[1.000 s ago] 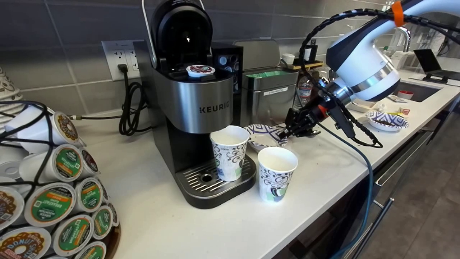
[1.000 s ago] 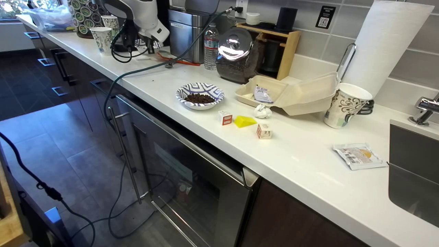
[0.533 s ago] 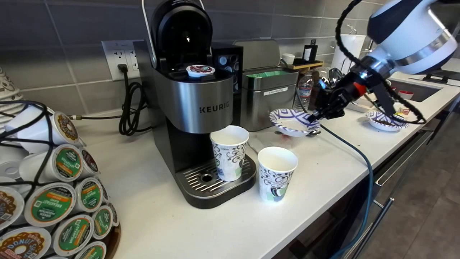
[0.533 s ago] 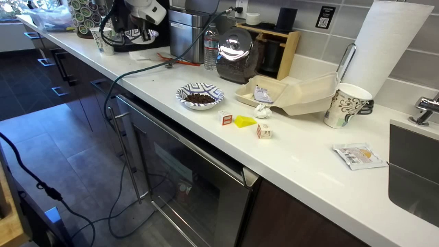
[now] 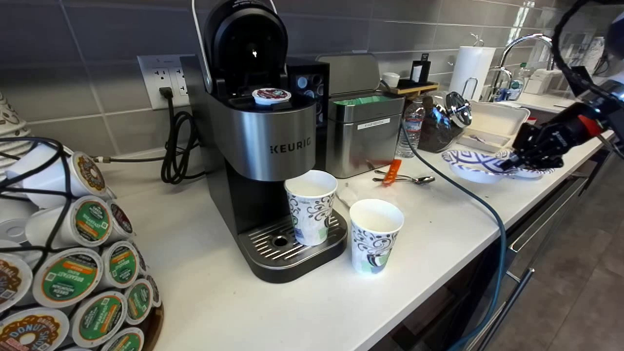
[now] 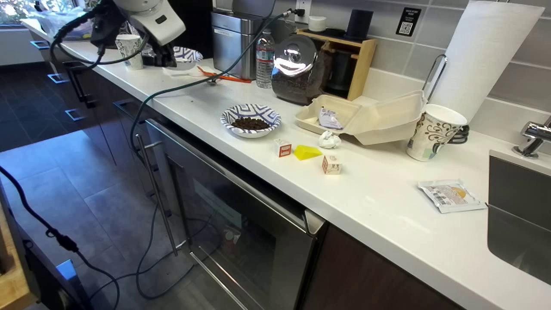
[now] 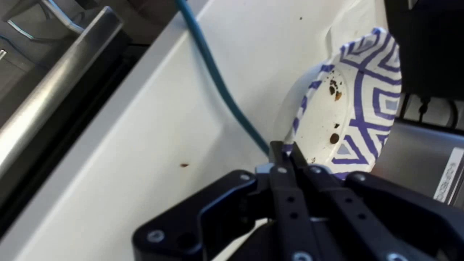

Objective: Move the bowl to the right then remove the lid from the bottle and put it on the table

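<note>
The white bowl with the blue pattern hangs in the air above the off-white counter [image 5: 292,307], in both exterior views [image 5: 468,168] [image 6: 189,55]. My gripper [image 5: 509,165] is shut on its rim. In the wrist view the gripper [image 7: 288,148] pinches the rim between both fingertips, and the bowl [image 7: 362,108] is tilted, with a few dark crumbs inside. A clear water bottle [image 6: 265,62] stands upright beside the metal bin; it also shows in an exterior view [image 5: 412,126]. No round orange lid shows.
A second patterned bowl [image 6: 258,132] with dark beans sits near the front edge. A teal cable [image 5: 480,204] crosses the counter. Spoons [image 5: 421,180] and an orange strip [image 5: 391,171] lie before the metal bin [image 5: 360,141]. Paper cups [image 5: 374,243] stand by the coffee maker [image 5: 273,141].
The bowl has risen off the counter beside the coffee maker and moved right in an exterior view with my gripper, uncovering the orange strip and spoons. My grip on the rim stays shut.
</note>
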Controlling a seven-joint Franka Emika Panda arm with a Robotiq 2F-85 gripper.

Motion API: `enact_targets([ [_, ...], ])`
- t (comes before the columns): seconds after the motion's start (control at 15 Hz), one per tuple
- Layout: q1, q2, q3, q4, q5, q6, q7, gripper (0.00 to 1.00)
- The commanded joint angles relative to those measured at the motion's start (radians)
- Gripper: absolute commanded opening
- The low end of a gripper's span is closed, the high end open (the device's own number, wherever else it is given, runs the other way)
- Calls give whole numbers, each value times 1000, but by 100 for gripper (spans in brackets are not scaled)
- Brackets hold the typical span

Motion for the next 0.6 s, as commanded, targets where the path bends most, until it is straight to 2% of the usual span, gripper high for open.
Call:
enact_targets([
  [0.0, -33, -136, -42, -182, 138, 126, -66, 1],
  [0.27, -5, -185, -4, -211, 350, 397, -179, 1],
  [0.4, 27, -182, 41, -167, 455, 520, -242, 1],
  [0.53, 52, -155, 85, -111, 510, 583, -277, 1],
])
